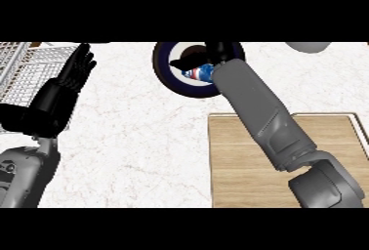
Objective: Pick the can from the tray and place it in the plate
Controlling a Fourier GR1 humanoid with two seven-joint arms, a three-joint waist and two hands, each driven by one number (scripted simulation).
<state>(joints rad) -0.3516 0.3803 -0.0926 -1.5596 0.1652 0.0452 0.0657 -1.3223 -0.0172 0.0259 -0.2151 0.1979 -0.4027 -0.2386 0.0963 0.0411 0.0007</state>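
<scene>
right hand [216, 52] is over the plate [164, 73] near the far edge of the worktop [137, 146], fingers curled round the can [199, 73]. the can shows only as a small blue, white and red patch just below the hand and against the top of the grey forearm [263, 117]. it sits inside the plate's outline; cannot tell if it touches the plate or hangs above it. hand and forearm hide the right half of the plate; the dark blue rim shows on the left and lower side, with a white ring inside it and a dark centre.

the wooden tray [238, 166] lies at the near right of the worktop, its left edge about mid-width and its far edge just below the plate, apart from it. the right forearm crosses the tray diagonally from the near right corner up to the plate. the tray's bare wood shows left of the arm.

left hand [78, 66] is at the left side, fingers straight and pointing up, holding nothing, resting beside a wire rack [25, 73] at the far left corner. the fingers overlap the rack's right edge in view; contact cannot be told.

a grey rounded thing [308, 46] pokes in at the far right edge, cut off by the view.

open white worktop runs between the left arm and the tray's left edge, from the near edge up to the plate.
</scene>
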